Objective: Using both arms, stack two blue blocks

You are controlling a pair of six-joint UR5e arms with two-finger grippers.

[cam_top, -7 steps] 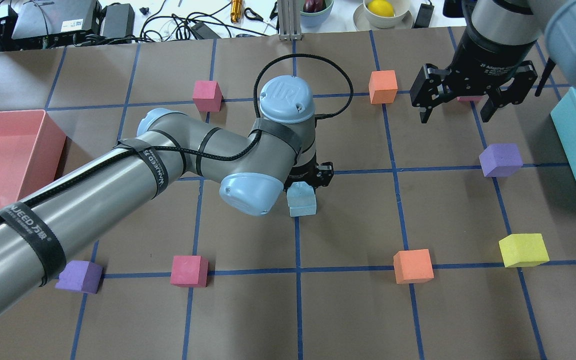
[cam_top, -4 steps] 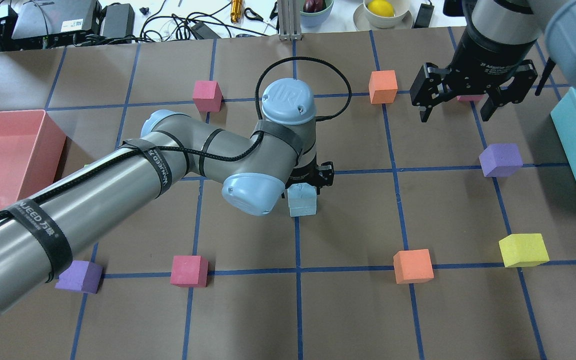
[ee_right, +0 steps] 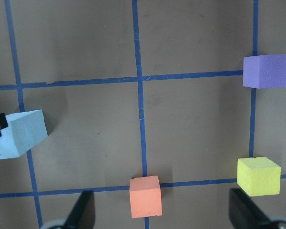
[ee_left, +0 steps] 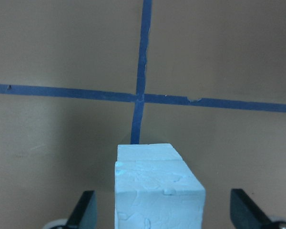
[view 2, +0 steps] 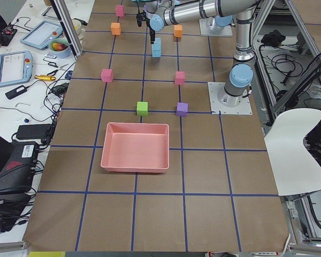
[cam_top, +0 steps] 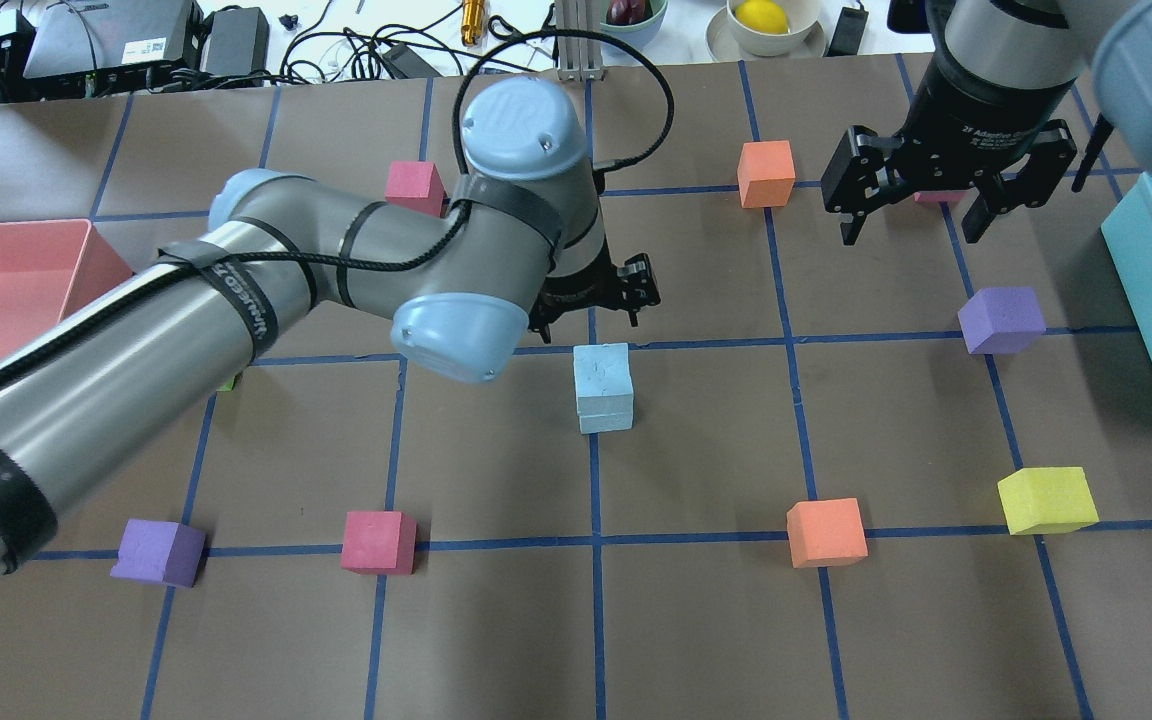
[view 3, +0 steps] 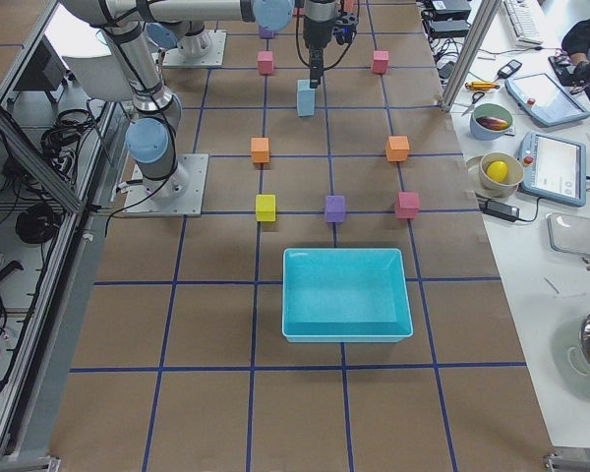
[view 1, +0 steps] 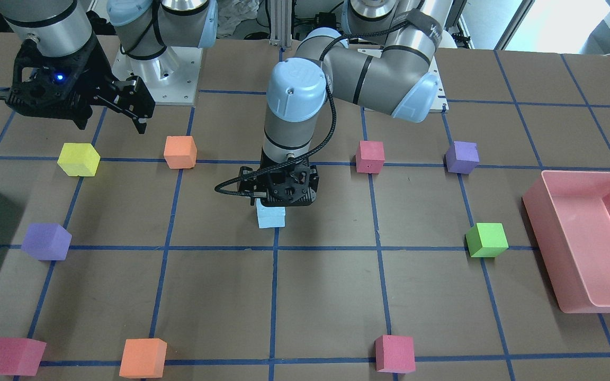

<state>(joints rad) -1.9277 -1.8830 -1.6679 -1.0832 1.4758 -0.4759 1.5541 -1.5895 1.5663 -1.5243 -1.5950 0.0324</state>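
The two blue blocks stand stacked at the table's middle, the top block [cam_top: 603, 368] on the bottom block [cam_top: 605, 416], slightly offset. The stack also shows in the front view [view 1: 271, 217] and the left wrist view [ee_left: 158, 195]. My left gripper [cam_top: 591, 305] is open and empty, hovering just above and behind the stack; its fingers [ee_left: 84, 210] stand apart on either side, not touching. My right gripper [cam_top: 911, 232] is open and empty, raised over the far right of the table, near an orange cube [cam_top: 766, 173].
A pink tray [cam_top: 96, 245] sits at the left edge and a large teal box [cam_top: 1151, 300] at the right edge. Loose cubes lie around: purple [cam_top: 1001, 320], yellow [cam_top: 1046, 500], orange [cam_top: 826, 532], pink [cam_top: 378, 541], purple [cam_top: 158, 552], pink [cam_top: 414, 187], green [view 1: 487, 239].
My left gripper, which was down around the top blue block, has let go and risen up and back. The stack stays in place. The right arm has barely moved.
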